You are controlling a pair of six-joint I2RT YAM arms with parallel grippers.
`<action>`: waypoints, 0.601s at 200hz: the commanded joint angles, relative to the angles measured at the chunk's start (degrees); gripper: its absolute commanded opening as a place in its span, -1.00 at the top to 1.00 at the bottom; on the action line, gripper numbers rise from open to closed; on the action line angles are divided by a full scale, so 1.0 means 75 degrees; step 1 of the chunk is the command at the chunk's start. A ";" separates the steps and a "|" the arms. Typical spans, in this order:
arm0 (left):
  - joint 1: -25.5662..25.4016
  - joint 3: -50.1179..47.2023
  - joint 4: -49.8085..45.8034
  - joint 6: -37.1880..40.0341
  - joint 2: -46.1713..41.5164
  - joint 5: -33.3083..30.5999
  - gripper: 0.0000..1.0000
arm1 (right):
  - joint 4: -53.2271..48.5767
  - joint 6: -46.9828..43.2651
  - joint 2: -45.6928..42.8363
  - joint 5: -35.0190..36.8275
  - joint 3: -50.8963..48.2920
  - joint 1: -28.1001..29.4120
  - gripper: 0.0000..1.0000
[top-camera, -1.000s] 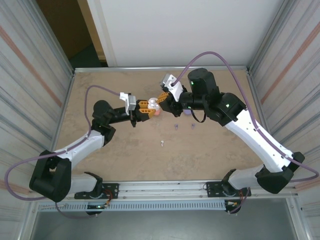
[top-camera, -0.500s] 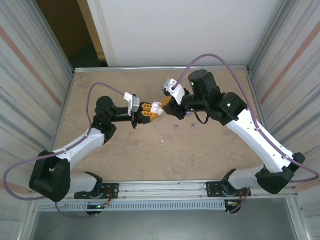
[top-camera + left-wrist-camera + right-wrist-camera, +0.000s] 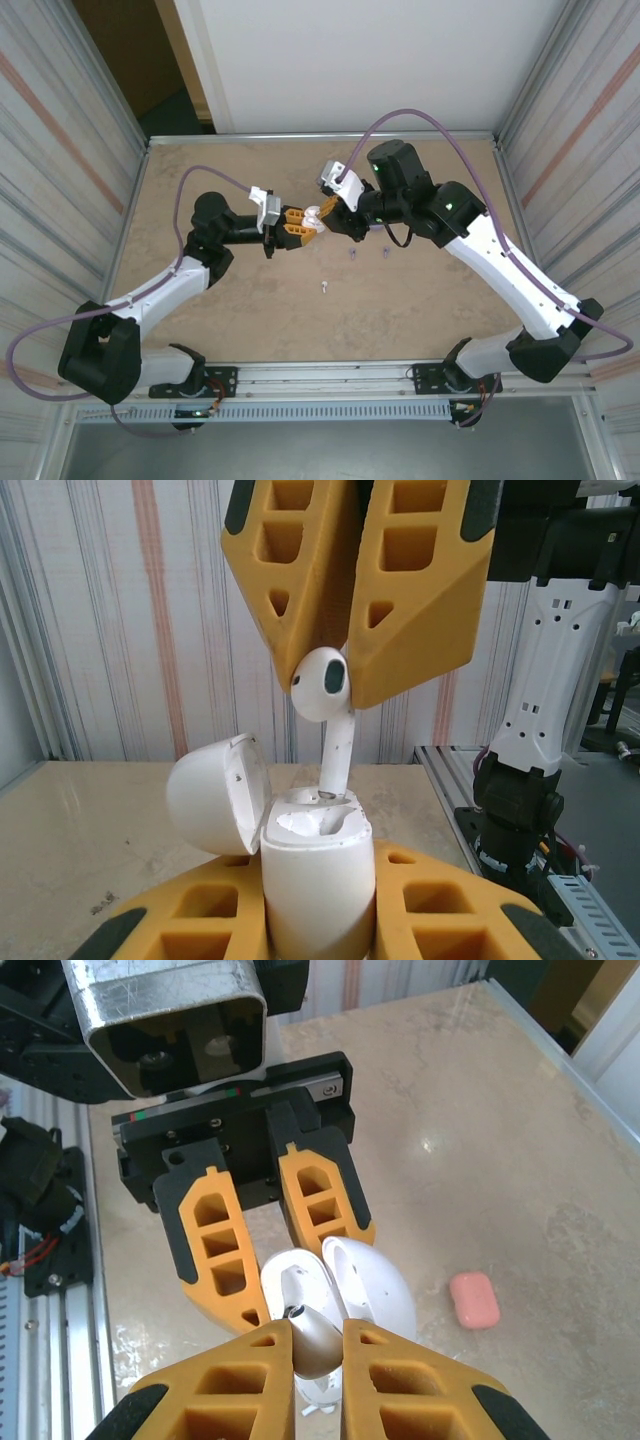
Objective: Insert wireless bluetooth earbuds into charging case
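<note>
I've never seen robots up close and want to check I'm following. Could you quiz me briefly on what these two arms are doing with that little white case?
1. True or false: the small white plastic charging case, held by the left claw, has its lid shut.
2. What does the right claw grip? A) white stemmed plastic earbud B) a metal key C) a blue pen
3. Is the earbud fully seated in the case?
Key: 1 false, the lid is open. 2 A. 3 No; its stem tip is at the opening, its head above.
</note>
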 commanded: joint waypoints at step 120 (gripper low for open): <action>-0.0048 0.0271 -0.0043 0.0164 -0.0053 0.0217 1.00 | -0.0167 -0.0215 0.0266 -0.0182 0.0357 0.0183 0.72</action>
